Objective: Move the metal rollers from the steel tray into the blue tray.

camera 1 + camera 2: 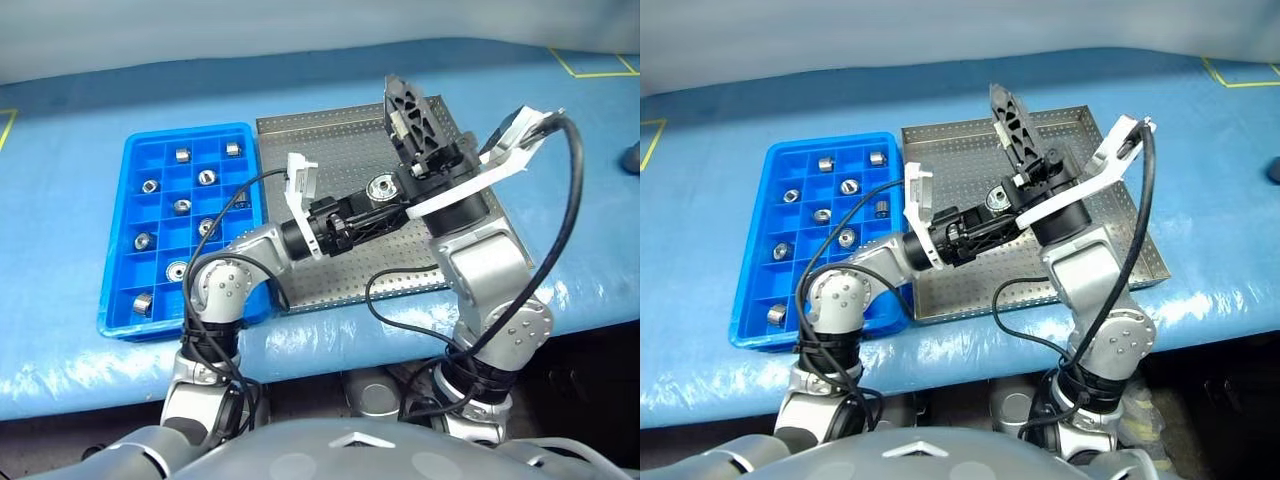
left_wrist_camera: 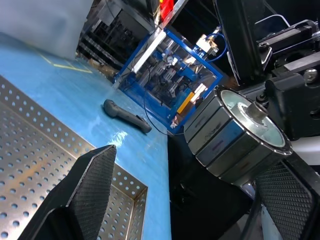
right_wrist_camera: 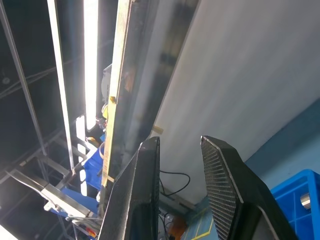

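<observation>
Metal rollers (image 1: 207, 177) lie in the blue tray (image 1: 118, 262), some ten of them, each in its own square compartment and scattered over the grid. Several stand on end with the central hole facing up, among them one near the tray's front edge (image 1: 177, 270). Others lie on their sides with the long axis level, such as one in the far row (image 1: 183, 154) and one in the nearest row (image 1: 142, 303). The blue tray sits on the blue counter (image 1: 80, 100), just left of the steel tray (image 1: 300, 135), with their long sides side by side and nearly touching. Both arms are raised over the steel tray's perforated floor. The left gripper (image 2: 195, 170) reaches across to the right, roughly level. Its fingers (image 2: 92, 185) are spread wide, with nothing between them. The right gripper (image 3: 180, 142) points up and away from the counter. Its fingers (image 3: 150, 170) are apart by a narrow gap and grip nothing. A round silver piece (image 1: 381, 187) shows high above the steel tray, between the left fingertips and the base of the right hand, with a flat face toward the head camera. It is a roller, not part of that hand. A dark handle-like object (image 2: 125, 114) lies on the counter beyond the steel tray's right side.
</observation>
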Available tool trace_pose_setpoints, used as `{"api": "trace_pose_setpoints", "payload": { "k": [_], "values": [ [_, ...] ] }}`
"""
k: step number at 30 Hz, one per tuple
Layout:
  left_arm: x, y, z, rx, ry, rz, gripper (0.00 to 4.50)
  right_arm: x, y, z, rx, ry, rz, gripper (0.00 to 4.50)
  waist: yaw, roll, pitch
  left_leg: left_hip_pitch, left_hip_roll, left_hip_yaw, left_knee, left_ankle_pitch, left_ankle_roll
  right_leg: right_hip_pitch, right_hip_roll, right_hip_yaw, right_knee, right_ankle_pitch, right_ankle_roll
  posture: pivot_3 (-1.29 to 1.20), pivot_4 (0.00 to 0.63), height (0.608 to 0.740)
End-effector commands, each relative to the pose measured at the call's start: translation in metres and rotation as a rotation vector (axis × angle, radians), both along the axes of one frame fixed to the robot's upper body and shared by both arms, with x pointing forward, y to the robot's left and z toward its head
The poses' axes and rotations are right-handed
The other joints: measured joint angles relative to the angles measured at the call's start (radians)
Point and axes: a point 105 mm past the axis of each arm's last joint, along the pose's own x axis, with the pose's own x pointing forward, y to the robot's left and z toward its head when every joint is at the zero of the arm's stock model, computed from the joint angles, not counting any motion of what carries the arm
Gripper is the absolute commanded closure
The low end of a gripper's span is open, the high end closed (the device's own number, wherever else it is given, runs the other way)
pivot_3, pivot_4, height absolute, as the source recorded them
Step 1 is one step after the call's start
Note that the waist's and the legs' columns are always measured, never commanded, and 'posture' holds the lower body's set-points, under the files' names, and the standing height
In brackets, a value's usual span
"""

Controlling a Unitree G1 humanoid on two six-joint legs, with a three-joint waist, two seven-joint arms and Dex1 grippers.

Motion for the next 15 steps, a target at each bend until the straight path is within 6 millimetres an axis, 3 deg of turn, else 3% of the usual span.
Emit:
{"api": "trace_pose_setpoints", "payload": {
  "k": [1, 9, 15],
  "values": [
    [-0.004, 0.01, 0.01, -0.029, -0.033, 0.009, 0.0, -0.001, 0.002, 0.002, 0.05, 0.006, 0.008, 3.12, -0.001, 0.0, 0.0, 0.0, 0.0, 0.0, 0.0, 0.0, 0.0, 0.0, 0.0, 0.0, 0.0, 0.0, 0.0, -0.19, 0.15, 0.74],
    [-0.01, 0.019, 0.006, 0.017, -0.05, 0.034, 0.0, 0.019, -0.019, -0.009, 0.047, 0.08, -0.114, 3.12, 0.009, 0.0, 0.0, 0.0, 0.0, 0.0, 0.0, 0.0, 0.0, 0.0, 0.0, 0.0, 0.0, 0.0, 0.0, -0.17, 0.15, 0.74],
    [-0.009, 0.023, 0.004, 0.019, -0.042, 0.065, 0.0, 0.021, -0.021, -0.009, 0.049, 0.08, -0.119, 3.12, 0.012, 0.0, 0.0, 0.0, 0.0, 0.0, 0.0, 0.0, 0.0, 0.0, 0.0, 0.0, 0.0, 0.0, 0.0, -0.15, 0.15, 0.74]
  ]
}}
